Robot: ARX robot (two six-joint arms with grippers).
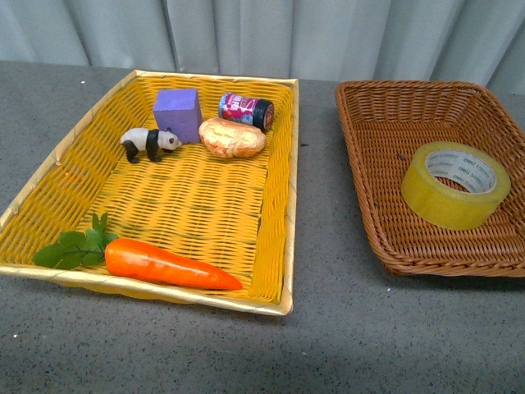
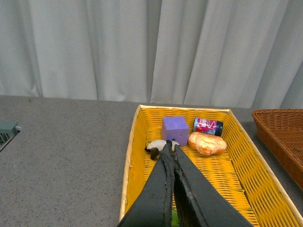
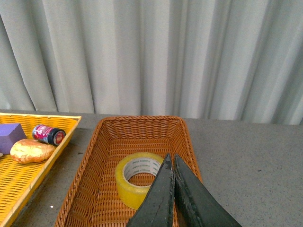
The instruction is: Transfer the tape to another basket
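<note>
- Right now tape roll [image 3: 138, 176] lies flat in brown wicker basket [image 3: 94, 161], just ahead of your right gripper [image 3: 171, 163].
- Both grippers' jaws pressed together, holding nothing; left gripper [image 2: 171, 147] hangs short of the yellow basket [image 2: 130, 156].

Glossy translucent tape [image 1: 455, 184] in rough woven wicker basket [image 1: 369, 156]; matt table [image 1: 344, 328].

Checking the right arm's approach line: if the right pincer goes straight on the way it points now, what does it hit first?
Can't be told from these views: depth is unclear, so the shut right pincer might meet the tape roll or the brown wicker basket, or pass over them both.
</note>
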